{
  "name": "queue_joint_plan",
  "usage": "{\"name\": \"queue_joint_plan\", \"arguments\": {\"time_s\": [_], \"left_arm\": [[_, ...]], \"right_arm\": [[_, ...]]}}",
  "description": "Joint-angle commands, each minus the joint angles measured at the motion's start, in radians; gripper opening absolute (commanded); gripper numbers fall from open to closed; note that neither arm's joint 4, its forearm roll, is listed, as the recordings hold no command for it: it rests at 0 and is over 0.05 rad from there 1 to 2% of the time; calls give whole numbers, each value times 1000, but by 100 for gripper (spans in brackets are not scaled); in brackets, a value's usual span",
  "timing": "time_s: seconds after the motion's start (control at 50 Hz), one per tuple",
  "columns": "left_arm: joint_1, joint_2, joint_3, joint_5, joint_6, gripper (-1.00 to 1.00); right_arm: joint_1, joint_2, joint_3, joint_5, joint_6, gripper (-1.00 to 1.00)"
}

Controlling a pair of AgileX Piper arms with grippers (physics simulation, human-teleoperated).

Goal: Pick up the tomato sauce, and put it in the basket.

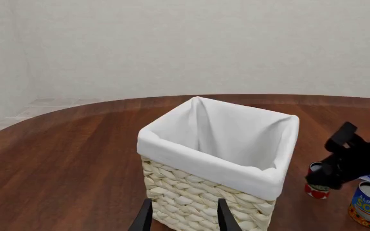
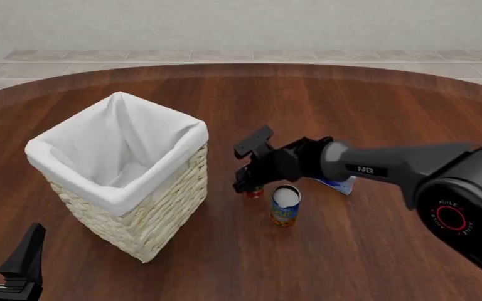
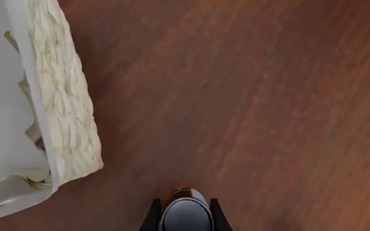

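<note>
We have our right gripper (image 2: 248, 182) down at the tomato sauce (image 2: 253, 191), the small red-labelled can standing on the table (image 2: 350, 251) just right of the centre of the front view. In the right wrist view the can's silver top (image 3: 186, 214) sits squarely between the two fingers, which stand close against its sides; we judge the gripper to be narrowed onto the can, though we cannot tell for certain that it is gripping firmly. The can seems to rest on the table, not yet lifted.

The basket (image 2: 161, 210) stands in the left half of the front view, near the can but not touching it, its white cloth lining open and, as far as we can see, holding nothing. A second can with a blue and orange label (image 2: 285, 205) stands just to the lower right of the tomato sauce, and a blue-white box (image 2: 339, 184) lies partly hidden behind our right arm.

Our left gripper (image 1: 183, 217) hangs back at the lower left corner of the front view, well apart from the cans, its fingers spread and holding nothing; its camera looks over the basket.

So we judge the task to be at its early stage: the reach is done and the grasp looks made or nearly made. Lifting the can, carrying it left over the rim and releasing it inside all remain.
</note>
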Motion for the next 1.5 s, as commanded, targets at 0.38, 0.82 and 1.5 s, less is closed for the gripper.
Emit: {"name": "queue_joint_plan", "arguments": {"time_s": [0.38,0.82,1.5], "left_arm": [[0,0,0,0,0,100],[0,0,0,0,0,100],[0,0,0,0,0,100]], "right_arm": [[7,-95,91,-14,-11,-100],[1,-144,11,65,-48,-100],[-4,-271,-89,177,-115,-100]]}}
